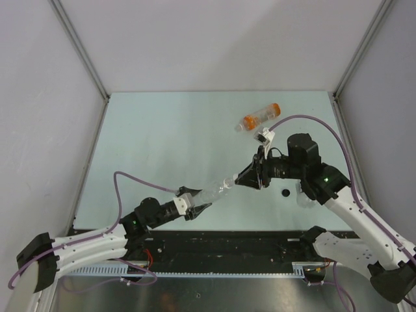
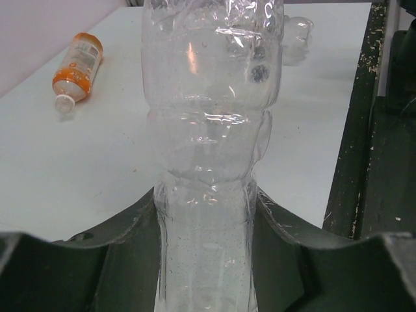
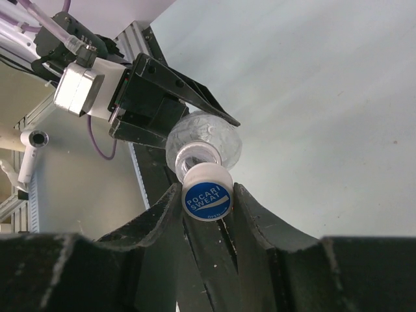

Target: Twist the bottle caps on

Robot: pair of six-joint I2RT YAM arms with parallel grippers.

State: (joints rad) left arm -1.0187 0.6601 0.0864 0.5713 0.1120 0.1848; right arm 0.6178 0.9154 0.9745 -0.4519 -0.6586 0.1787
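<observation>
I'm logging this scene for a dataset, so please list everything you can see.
clear bottle: two, clear, one held between both hands and one on the table by the right arm
white cap: one, white with a blue printed top, on the held clear bottle's neck
orange bottle: one, orange, lying on its side at the far right of the table
black cap: one, black, on the table beside the right arm
table: one, pale, beneath everything
left hand: one, black, shut on the held clear bottle's body
right hand: one, black, shut on the white cap
</observation>
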